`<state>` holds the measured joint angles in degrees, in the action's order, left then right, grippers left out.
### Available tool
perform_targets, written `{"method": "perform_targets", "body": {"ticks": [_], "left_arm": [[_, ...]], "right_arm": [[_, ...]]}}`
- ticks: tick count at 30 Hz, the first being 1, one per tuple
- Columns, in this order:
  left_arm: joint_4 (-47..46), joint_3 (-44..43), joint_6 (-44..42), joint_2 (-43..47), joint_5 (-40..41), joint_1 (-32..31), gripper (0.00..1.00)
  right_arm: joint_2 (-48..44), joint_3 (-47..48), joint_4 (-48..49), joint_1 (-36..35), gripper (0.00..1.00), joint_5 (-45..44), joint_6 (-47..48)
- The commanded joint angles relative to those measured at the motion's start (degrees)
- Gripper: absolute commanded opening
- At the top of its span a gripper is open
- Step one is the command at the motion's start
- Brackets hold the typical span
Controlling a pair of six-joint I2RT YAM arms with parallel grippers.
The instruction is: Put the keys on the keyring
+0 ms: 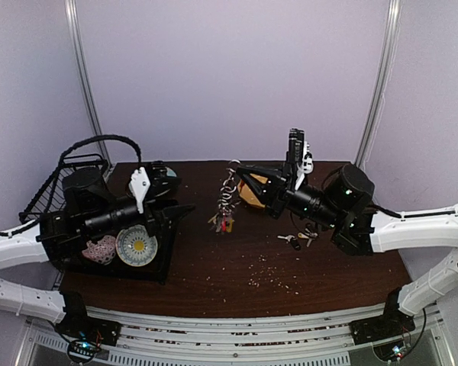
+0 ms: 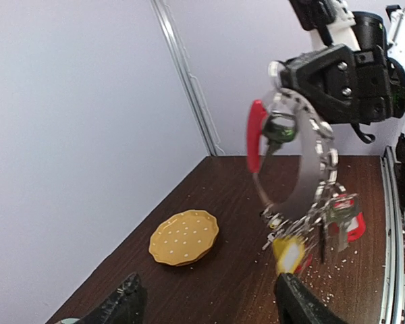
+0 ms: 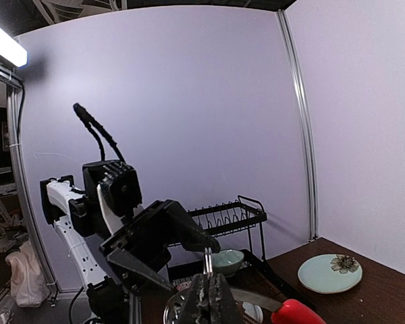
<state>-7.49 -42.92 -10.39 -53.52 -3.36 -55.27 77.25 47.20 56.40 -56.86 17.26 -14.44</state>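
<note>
Right claw grips one keyring; left claw parted

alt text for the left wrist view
The right gripper holds the keyring up over a wooden table: a silvery chain loop with one red curved section, keys and coloured tags dangling below. A yellow plate lies on the table, and the black fingers of the left gripper stand open at the bottom edge.
</note>
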Motion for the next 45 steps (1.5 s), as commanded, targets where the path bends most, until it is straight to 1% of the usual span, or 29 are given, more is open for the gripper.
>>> {"method": "perform_targets", "body": {"ticks": [1, 3, 4, 5, 6, 7, 8, 10, 13, 16, 20, 22, 25, 26, 27, 28, 29, 33, 35, 38, 41, 45], "left_arm": [[2.40, -3.12, 2.92, 3.47, -8.42, 5.55, 0.68], [2.15, -6.87, 2.69, 2.55, -10.65, 5.95, 0.67], [2.31, -8.83, 3.07, 1.18, -12.32, 6.00, 0.65], [2.54, -10.88, 3.83, -0.55, -14.60, 5.94, 0.60], [2.74, -12.65, 4.57, -2.54, -18.99, 5.96, 0.51], [2.71, -13.98, 4.96, -4.33, -22.67, 5.96, 0.46], [1.98, -15.04, 5.89, -5.91, -25.63, 5.95, 0.43], [-1.21, -15.65, 7.88, -8.54, -29.12, 5.96, 0.38], [-3.69, -16.76, 8.62, -11.61, -32.84, 4.91, 0.37], [-3.25, -17.79, 6.04, -13.18, -32.07, 2.33, 0.41], [-1.52, -19.38, 5.83, -14.41, -31.07, 1.92, 0.41], [-2.34, -19.16, 6.23, -14.61, -30.64, 1.92, 0.36], [-4.23, -18.88, 6.91, -15.29, -30.87, 1.90, 0.31], [-4.27, -19.12, 7.14, -15.82, -30.83, 1.90, 0.27], [-3.84, -19.82, 7.30, -16.27, -30.11, 1.91, 0.16], [-2.93, -20.30, 7.20, -16.54, -29.38, 1.92, 0.11], [-1.91, -20.58, 6.87, -16.61, -28.67, 1.92, 0.10], [-0.86, -19.23, 5.84, -15.20, -26.65, 1.90, 0.14], [-0.51, -19.26, 5.75, -15.08, -26.95, 1.92, 0.14], [0.53, -19.40, 5.37, -15.55, -26.76, 1.87, 0.18], [1.34, -19.66, 4.98, -15.88, -26.50, 1.92, 0.17], [2.65, -20.28, 3.93, -15.80, -26.31, 1.89, 0.00]], "right_arm": [[-2.88, -0.36, -0.26, 0.29, 0.00, 5.53, 3.40], [-2.99, 0.00, -0.97, 0.35, 0.00, 7.72, 4.66], [-2.99, 0.22, -1.40, 0.35, 0.00, 8.51, 4.99], [-2.99, 0.21, -1.26, 0.33, 0.00, 9.01, 4.82], [-2.99, 0.01, -0.60, 0.30, 0.00, 9.40, 4.59], [-2.94, -0.08, 0.07, 0.33, 0.00, 10.14, 4.52], [-2.84, -0.01, 0.38, 0.35, 0.00, 11.01, 4.85], [-2.45, 0.53, -0.14, 0.35, 0.00, 12.17, 5.28], [-1.70, 0.55, 1.52, 0.30, 0.00, 12.24, 4.56], [-0.80, 0.95, 2.03, 0.29, 0.00, 12.35, 4.40], [0.12, 1.33, 3.39, 0.26, 0.00, 12.71, 3.84], [0.41, 1.71, 2.92, 0.26, 0.00, 12.80, 4.03], [0.66, 2.16, 2.47, 0.23, 0.00, 12.49, 3.61], [0.50, 2.26, 2.14, 0.18, 0.00, 12.61, 3.73], [0.26, 2.28, 1.91, 0.14, 0.00, 12.50, 3.98], [0.08, 2.28, 1.77, 0.10, 0.00, 12.29, 4.19], [-0.20, 2.17, 1.72, 0.02, 0.00, 12.28, 4.34], [-0.29, 2.05, 1.85, 0.00, 0.00, 12.25, 4.59], [0.05, 2.04, 1.74, -0.09, 0.00, 12.52, 4.43], [0.18, 1.93, 2.18, -0.01, 0.00, 12.31, 4.46], [0.13, 2.27, 2.25, -0.02, 0.00, 12.36, 4.50], [0.34, 2.71, 1.32, -0.09, 0.00, 12.97, 5.00]]}}
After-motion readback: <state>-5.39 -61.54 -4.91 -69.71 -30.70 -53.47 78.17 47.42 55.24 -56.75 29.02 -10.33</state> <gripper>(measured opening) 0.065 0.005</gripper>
